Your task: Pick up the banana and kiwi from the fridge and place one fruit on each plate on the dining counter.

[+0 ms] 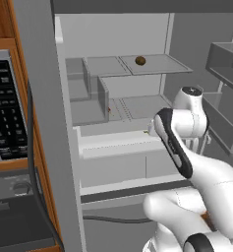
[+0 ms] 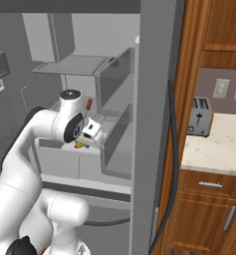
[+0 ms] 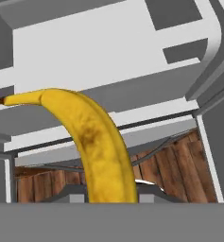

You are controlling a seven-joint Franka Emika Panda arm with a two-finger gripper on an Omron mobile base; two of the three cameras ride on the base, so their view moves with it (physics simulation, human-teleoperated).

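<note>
Clenched on the banana [image 3: 97, 146], the hand [image 2: 84, 142] sits inside the open fridge [image 1: 113, 34], just above the front edge of the white drawers [image 1: 123, 165]. In the hand view the banana rises from between the finger tips at the bottom and curves up and away to the left, its long axis running along the hand's line of sight before bending over, its dark stem tip at the far upper left. A brown smudge marks its middle. In the right base view a bit of yellow shows under the hand, below the white wrist.

Behind and above the arm [image 1: 187, 147], the kiwi [image 1: 140, 60] lies on an upper grey shelf [image 1: 152, 66], well apart from the hand. Translucent grey bins [image 1: 91, 91] stand at the left of the fridge interior; door shelves [image 1: 226, 64] hang at the right.

The fridge's pale grey side wall [image 2: 152, 124] stands between the interior and a wooden cabinet run, where a toaster [image 2: 200, 117] rests on a speckled beige counter [image 2: 219, 149]. To the fridge's other side is a dark built-in oven panel [image 1: 5, 113] with wood trim.
</note>
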